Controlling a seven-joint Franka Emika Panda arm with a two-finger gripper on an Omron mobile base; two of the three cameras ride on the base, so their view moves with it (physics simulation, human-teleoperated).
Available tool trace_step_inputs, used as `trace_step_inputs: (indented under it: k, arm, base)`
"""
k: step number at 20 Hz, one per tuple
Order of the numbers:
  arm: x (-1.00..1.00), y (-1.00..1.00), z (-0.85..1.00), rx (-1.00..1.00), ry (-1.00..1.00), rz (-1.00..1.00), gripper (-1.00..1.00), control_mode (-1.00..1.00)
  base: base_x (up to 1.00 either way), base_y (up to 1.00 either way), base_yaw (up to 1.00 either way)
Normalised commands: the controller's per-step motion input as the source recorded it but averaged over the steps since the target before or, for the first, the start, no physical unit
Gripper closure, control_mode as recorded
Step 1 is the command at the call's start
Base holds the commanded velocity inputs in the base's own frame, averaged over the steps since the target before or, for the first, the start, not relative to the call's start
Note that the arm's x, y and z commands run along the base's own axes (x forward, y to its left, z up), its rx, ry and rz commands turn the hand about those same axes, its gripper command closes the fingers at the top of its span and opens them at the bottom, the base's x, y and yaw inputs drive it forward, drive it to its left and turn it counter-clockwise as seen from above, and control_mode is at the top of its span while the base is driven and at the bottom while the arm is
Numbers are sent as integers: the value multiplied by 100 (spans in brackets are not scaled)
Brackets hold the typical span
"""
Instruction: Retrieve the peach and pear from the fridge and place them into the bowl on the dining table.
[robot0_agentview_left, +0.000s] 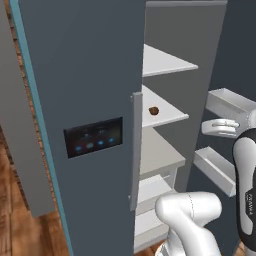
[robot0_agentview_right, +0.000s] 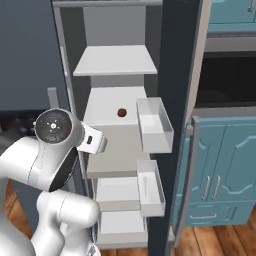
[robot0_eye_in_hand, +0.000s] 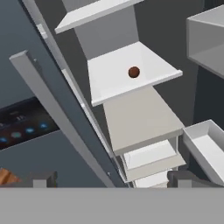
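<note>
The fridge (robot0_agentview_left: 90, 90) stands with its right door swung open and its left door, with the black panel of blue lights (robot0_agentview_left: 93, 136), closed. The peach (robot0_agentview_left: 154, 110) (robot0_agentview_right: 121, 113) (robot0_eye_in_hand: 134, 72), small, round and dark red-brown, lies alone on a white middle shelf (robot0_eye_in_hand: 118, 74). My gripper (robot0_eye_in_hand: 113, 179) is open, its two dark tips far apart, holding nothing. It hangs in front of the open compartment, below and well short of the peach. The pear, the bowl and the dining table are out of view.
The closed door's long pale bar handle (robot0_eye_in_hand: 57, 109) runs just left of the opening. White door bins (robot0_agentview_right: 155, 125) (robot0_agentview_right: 150, 187) jut from the open door on the right. Teal cabinets (robot0_agentview_right: 225, 165) and a dark oven recess (robot0_agentview_right: 227, 80) stand further right, over a wood floor (robot0_agentview_left: 30, 235).
</note>
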Motion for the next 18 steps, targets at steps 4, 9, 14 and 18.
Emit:
trace_step_inputs:
  k: [4, 9, 14, 18]
  arm:
    - [0, 0, 0, 0, 0, 0, -100, 100]
    - [0, 0, 0, 0, 0, 0, -100, 100]
    - [0, 0, 0, 0, 0, 0, -100, 100]
    - [0, 0, 0, 0, 0, 0, -100, 100]
  base:
    - [45, 0, -9]
    - [33, 0, -6]
    - [21, 0, 0]
    - [21, 0, 6]
